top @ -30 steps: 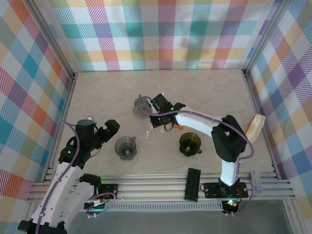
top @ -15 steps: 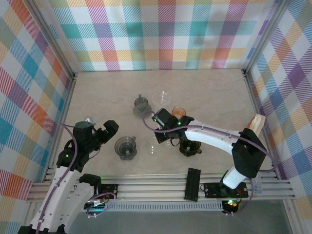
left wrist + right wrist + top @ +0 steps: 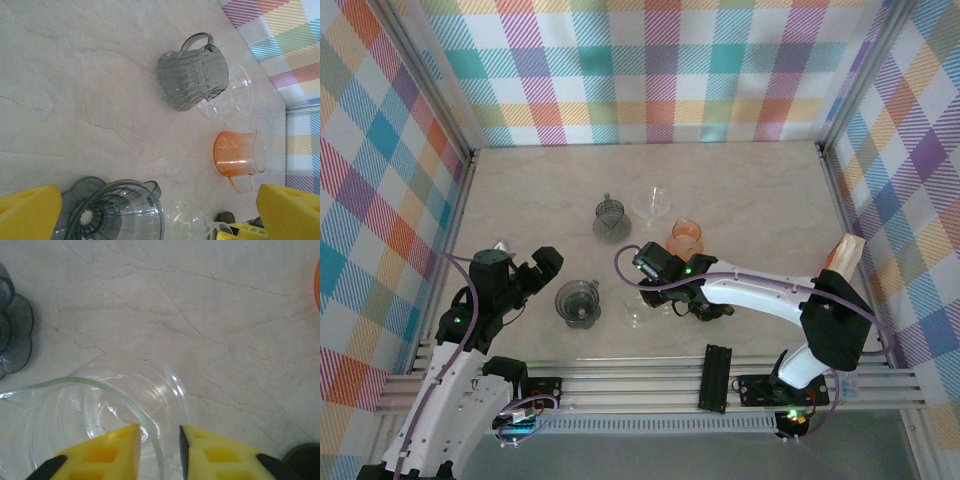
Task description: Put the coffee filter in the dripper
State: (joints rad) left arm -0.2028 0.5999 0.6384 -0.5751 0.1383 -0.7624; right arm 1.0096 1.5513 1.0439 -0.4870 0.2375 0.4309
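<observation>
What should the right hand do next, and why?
Probably lift the right gripper straight up. Its jaws stand a little apart, astride the rim of the clear dripper, which sits on the table, so the dripper looks set down and needs no more holding.

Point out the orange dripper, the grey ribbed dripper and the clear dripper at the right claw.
Orange translucent plastic dripper (image 3: 235, 156): left wrist view, on its cone wall.
Grey ribbed plastic dripper (image 3: 190, 80): left wrist view, on its ribbed side.
Clear see-through dripper (image 3: 112, 410): right wrist view, inside its bowl.
</observation>
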